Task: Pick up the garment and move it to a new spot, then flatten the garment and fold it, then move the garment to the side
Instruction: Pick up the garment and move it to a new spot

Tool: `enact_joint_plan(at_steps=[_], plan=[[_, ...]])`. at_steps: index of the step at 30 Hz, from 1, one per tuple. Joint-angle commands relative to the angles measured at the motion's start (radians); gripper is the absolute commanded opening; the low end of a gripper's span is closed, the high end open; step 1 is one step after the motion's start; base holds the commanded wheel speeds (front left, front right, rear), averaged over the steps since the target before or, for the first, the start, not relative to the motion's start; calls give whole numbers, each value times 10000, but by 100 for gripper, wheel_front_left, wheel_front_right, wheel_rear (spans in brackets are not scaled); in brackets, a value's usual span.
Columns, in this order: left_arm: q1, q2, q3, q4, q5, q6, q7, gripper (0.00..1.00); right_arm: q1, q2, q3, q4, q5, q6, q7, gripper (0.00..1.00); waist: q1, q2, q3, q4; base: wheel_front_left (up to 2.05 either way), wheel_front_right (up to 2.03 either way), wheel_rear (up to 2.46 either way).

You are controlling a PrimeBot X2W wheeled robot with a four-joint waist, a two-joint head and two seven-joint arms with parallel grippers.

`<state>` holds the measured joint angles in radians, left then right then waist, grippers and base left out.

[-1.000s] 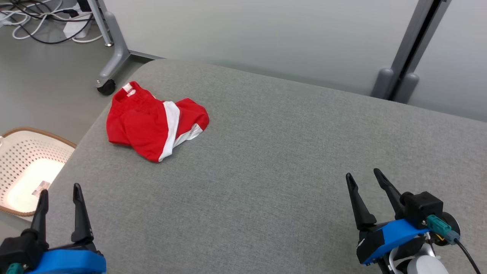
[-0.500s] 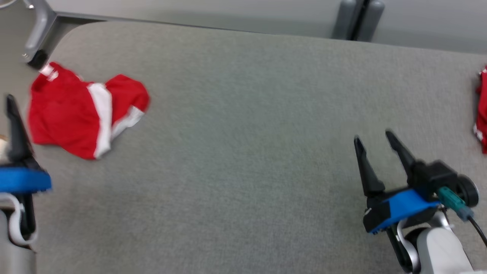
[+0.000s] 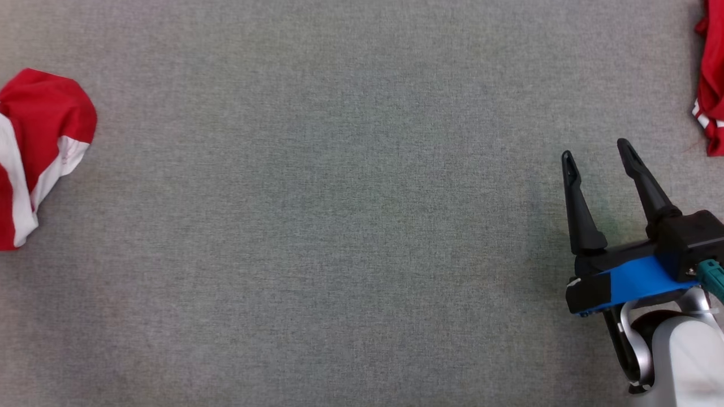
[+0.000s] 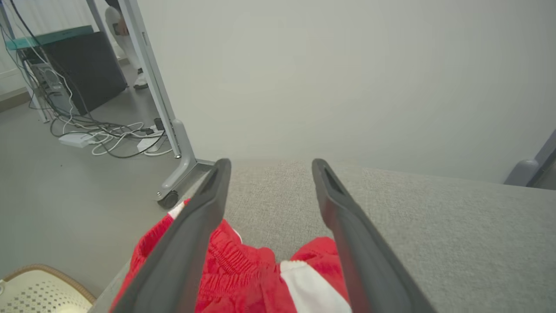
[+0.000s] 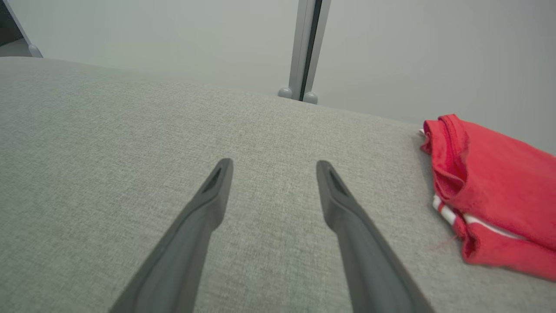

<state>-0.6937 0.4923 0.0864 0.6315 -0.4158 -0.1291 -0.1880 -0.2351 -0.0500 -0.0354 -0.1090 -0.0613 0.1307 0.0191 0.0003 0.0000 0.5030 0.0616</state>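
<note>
Pale basket (image 4: pixel 47 292), red garment (image 4: pixel 247 269) outside — on cushion (image 4: pixel 434 226)

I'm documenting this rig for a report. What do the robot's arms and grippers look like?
The right gripper has two long, tapering black fingers on a black body with a blue cover and a teal connector; its forearm is pale grey. The left gripper has dark grey fingers, slotted near each tip.
</note>
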Motion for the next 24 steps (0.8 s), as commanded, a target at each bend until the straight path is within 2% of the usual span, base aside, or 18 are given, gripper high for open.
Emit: enact_joint_plan(at_steps=[1, 7, 14, 15, 16, 17, 18, 21, 24], plan=[[-348, 114, -310, 538, -292, -13, 293, 100, -21, -12, -27, -150, -51, 1, 12, 100, -3, 0, 148, -44, 0, 0, 0], [-787, 88, -1493, 1923, -1401, -19, 1359, 100, -78, -11, -111, -306, -74, 1, 20, 100, -3, 0, 360, -29, 0, 0, 0], [-811, 152, -2698, 2626, -2513, -21, 2626, 100, -198, -12, -49, -264, -79, 1, 33, 100, -3, 0, 291, 108, 0, 0, 0], [-787, 162, -2879, 2690, -2682, -21, 2890, 61, -236, -12, -7, -227, -63, 1, 26, 100, -3, 0, 270, 103, 0, 0, 0], [-795, 185, -2990, 2701, -2824, -22, 3031, 34, -280, -12, 24, -201, -40, 1, 14, 100, -3, 0, 249, 97, 0, 0, 0], [-818, 243, -3091, 2698, -2948, -22, 3074, 3, -308, -12, 47, -170, -19, 1, 8, 100, -3, 0, 224, 86, 0, 0, 0], [-828, 306, -3193, 2699, -3045, -22, 3061, 0, -316, -12, 78, -140, 6, 1, -11, 100, -3, 0, 191, 64, 0, 0, 0], [-852, 427, -3353, 2667, -3180, -22, 2897, 0, -298, -12, 109, -37, 56, 1, -42, 100, -3, 0, 109, 12, 0, 0, 0], [-1031, 736, -3566, 2575, -3259, -22, 2174, 0, -265, -11, 103, 183, 193, 1, -210, 100, -3, 0, -194, -140, 0, 0, 0]])
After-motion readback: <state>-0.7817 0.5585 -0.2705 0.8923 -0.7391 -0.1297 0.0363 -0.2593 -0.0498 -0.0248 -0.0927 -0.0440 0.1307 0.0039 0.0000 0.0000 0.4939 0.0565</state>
